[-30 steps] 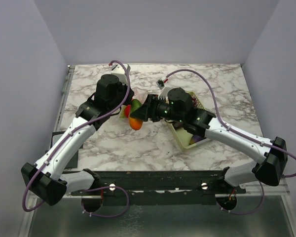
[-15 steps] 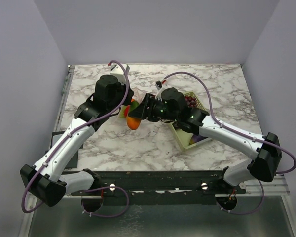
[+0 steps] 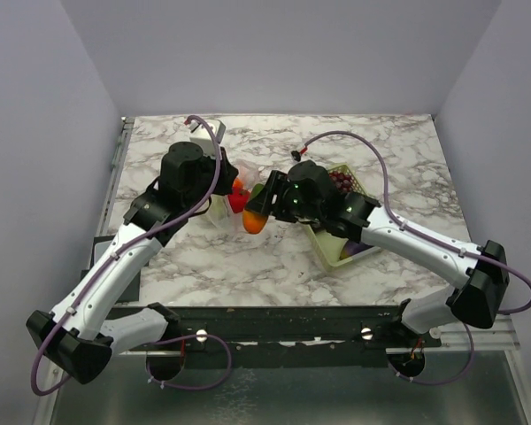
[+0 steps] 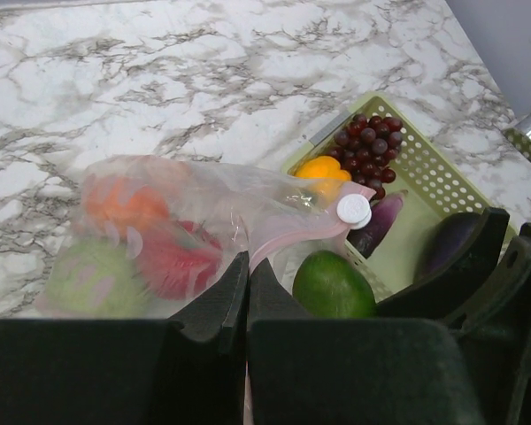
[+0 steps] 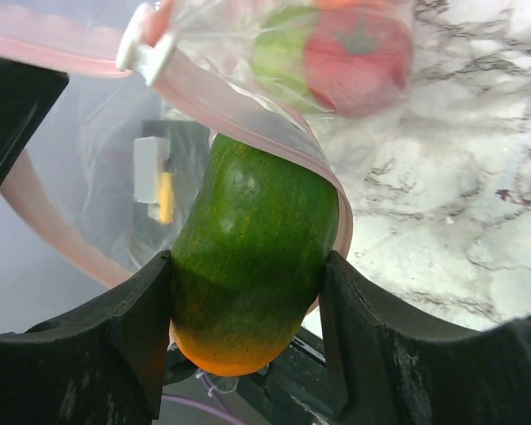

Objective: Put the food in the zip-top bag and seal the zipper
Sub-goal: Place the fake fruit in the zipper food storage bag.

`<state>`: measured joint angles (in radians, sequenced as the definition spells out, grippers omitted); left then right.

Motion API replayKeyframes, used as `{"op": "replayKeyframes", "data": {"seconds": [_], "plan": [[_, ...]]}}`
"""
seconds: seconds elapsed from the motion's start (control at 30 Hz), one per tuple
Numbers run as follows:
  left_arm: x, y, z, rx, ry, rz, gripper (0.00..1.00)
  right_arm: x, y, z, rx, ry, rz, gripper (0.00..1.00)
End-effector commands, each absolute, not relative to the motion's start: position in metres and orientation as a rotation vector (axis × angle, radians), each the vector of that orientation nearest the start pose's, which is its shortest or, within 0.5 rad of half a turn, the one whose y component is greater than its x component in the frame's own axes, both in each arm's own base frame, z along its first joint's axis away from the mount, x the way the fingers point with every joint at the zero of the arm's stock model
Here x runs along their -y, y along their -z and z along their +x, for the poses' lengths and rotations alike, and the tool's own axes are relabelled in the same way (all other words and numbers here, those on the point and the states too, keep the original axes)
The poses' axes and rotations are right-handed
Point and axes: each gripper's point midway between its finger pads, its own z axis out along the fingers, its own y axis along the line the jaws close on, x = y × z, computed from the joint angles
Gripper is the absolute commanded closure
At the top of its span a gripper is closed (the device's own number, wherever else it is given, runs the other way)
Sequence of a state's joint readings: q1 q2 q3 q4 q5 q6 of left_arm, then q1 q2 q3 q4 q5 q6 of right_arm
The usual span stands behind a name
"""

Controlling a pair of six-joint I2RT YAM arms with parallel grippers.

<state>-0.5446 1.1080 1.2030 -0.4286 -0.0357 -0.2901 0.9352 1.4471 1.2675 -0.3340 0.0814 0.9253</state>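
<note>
the green-orange fruit clamped in the right claw is best eased past the zipper at 12 o'clock, with the zip-top bag pinched by the left claw.

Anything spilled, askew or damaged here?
Nothing stands out. The left gripper pinches the clear crinkly plastic bag at its pinkish zipper strip; the right gripper holds a green-and-orange toy fruit at the mouth; other toys sit in the yellow-green mesh basket.

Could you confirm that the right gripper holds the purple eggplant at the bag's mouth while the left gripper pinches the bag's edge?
Not quite: the right wrist view shows the right gripper holding a green fruit with an orange end, not the eggplant. It is at the zip-top bag's mouth, and the left gripper does pinch the bag's edge.
</note>
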Motion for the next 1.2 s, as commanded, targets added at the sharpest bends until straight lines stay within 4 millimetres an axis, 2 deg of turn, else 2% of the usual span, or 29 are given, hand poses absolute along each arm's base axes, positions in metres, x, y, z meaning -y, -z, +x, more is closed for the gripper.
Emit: {"op": "replayKeyframes", "data": {"seconds": [0.0,0.17,0.33,0.63,0.77,1.0,1.17], "plan": [[0.207,-0.324,0.289,-1.900,0.668,0.235,1.00,-0.339,-0.247,0.254,-2.241,-0.835,0.095,0.99],[0.219,-0.324,0.275,-1.921,0.728,0.260,1.00,-0.315,-0.242,0.259,-2.227,-0.705,0.124,0.99],[0.232,-0.325,0.266,-1.949,0.762,0.270,1.00,-0.301,-0.238,0.263,-2.217,-0.615,0.124,0.99],[0.245,-0.289,0.280,-2.047,0.686,0.284,1.00,-0.289,-0.226,0.261,-2.231,-0.542,0.097,0.99],[0.252,-0.288,0.288,-2.055,0.685,0.283,1.00,-0.293,-0.229,0.263,-2.215,-0.554,0.073,0.99],[0.259,-0.285,0.302,-2.067,0.659,0.277,1.00,-0.318,-0.230,0.264,-2.203,-0.649,-0.017,0.99],[0.264,-0.282,0.308,-2.080,0.653,0.285,1.00,-0.325,-0.232,0.265,-2.199,-0.664,-0.079,0.99]]}}
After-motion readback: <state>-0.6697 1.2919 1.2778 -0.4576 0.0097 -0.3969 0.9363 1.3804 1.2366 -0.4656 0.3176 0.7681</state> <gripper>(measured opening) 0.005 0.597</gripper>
